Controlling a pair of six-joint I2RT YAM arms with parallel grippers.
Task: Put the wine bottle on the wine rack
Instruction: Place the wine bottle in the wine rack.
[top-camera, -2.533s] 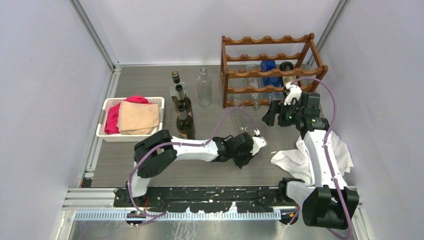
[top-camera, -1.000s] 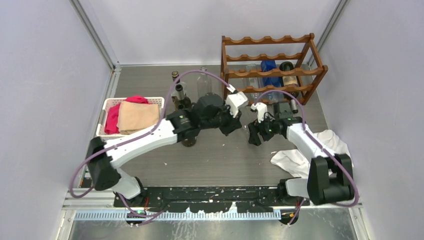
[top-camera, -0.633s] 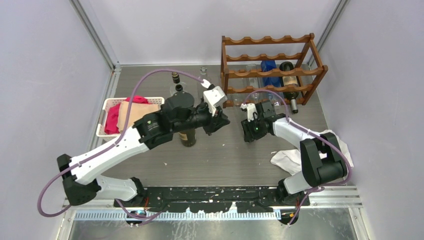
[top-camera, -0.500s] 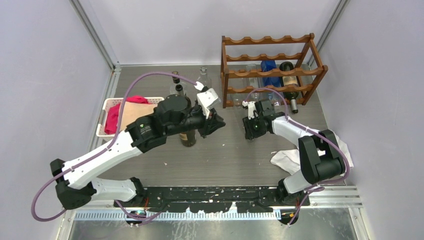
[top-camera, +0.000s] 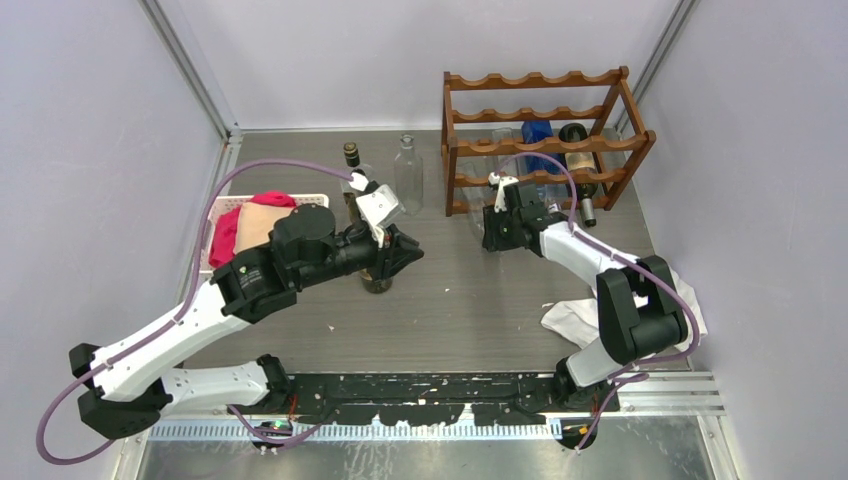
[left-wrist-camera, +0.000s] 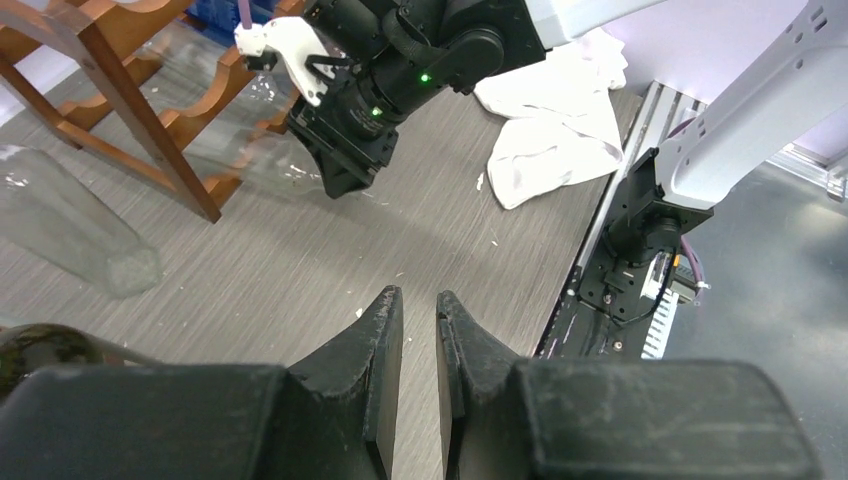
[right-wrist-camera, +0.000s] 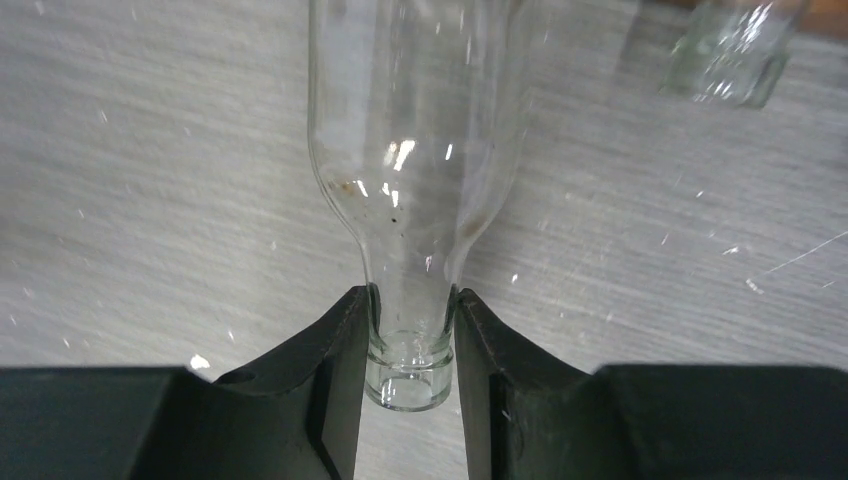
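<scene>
step: grasp | right tool (right-wrist-camera: 411, 335) clamped on neck of clear glass wine bottle (right-wrist-camera: 420, 120), just before wine rack (top-camera: 545, 145) left end | left tool (left-wrist-camera: 419, 320) closed, empty, left of rack | next, likely: push further into rack, let go

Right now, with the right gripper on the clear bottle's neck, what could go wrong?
The right gripper holds the clear bottle only by its smooth neck, so it may slip or go in crooked. The rack holds a blue bottle and a dark bottle; a crooked push could hit them.
</scene>
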